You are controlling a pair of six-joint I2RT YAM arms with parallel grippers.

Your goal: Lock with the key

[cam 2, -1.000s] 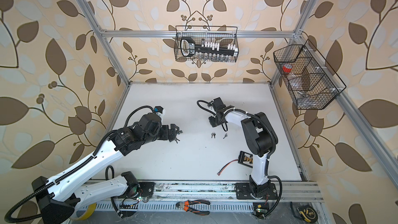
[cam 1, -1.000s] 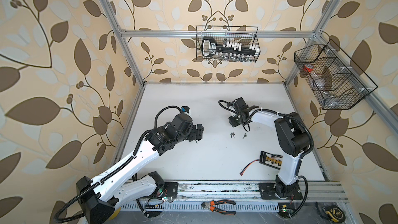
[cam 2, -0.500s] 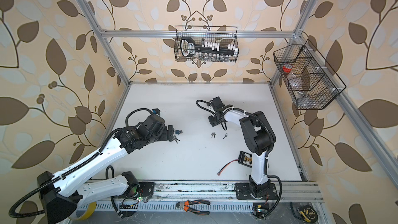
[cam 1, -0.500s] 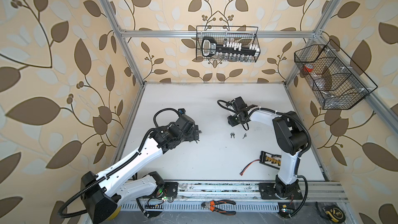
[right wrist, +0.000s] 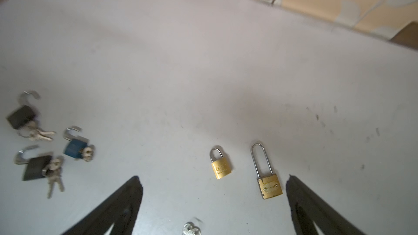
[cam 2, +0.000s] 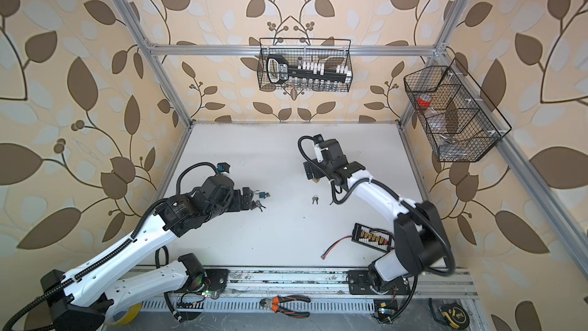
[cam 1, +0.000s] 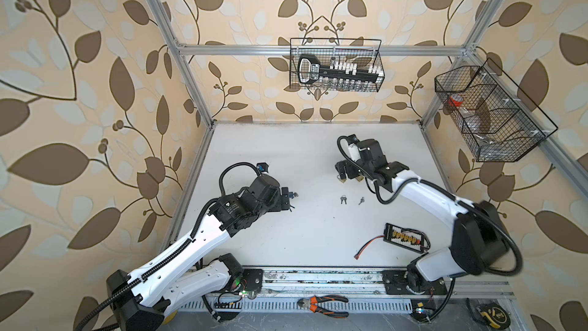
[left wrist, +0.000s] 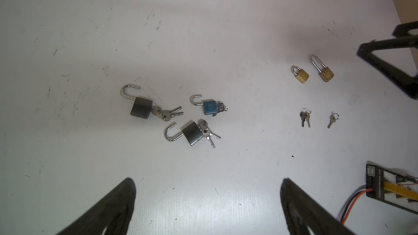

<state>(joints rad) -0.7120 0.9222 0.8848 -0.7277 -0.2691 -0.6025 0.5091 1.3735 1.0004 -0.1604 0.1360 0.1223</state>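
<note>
Two brass padlocks lie shut on the white table: a small one (right wrist: 221,168) and a long-shackle one (right wrist: 269,185). My right gripper (right wrist: 213,177) hangs open just above them, holding nothing. A key pair (left wrist: 305,117) and a single key (left wrist: 332,119) lie loose in front of them, also seen in a top view (cam 1: 343,199). To the left lie two black padlocks (left wrist: 140,109) (left wrist: 192,134) and a blue padlock (left wrist: 210,107), shackles open, keys in them. My left gripper (left wrist: 207,180) is open and empty, just short of these.
A black connector board (cam 1: 405,237) with red and black wires lies at the front right of the table. Wire baskets hang on the back wall (cam 1: 335,65) and on the right wall (cam 1: 490,116). Pliers (cam 1: 323,304) rest on the front rail.
My right gripper has opened above the brass padlocks. The left arm has drawn back a little from the open padlocks, still open.
</note>
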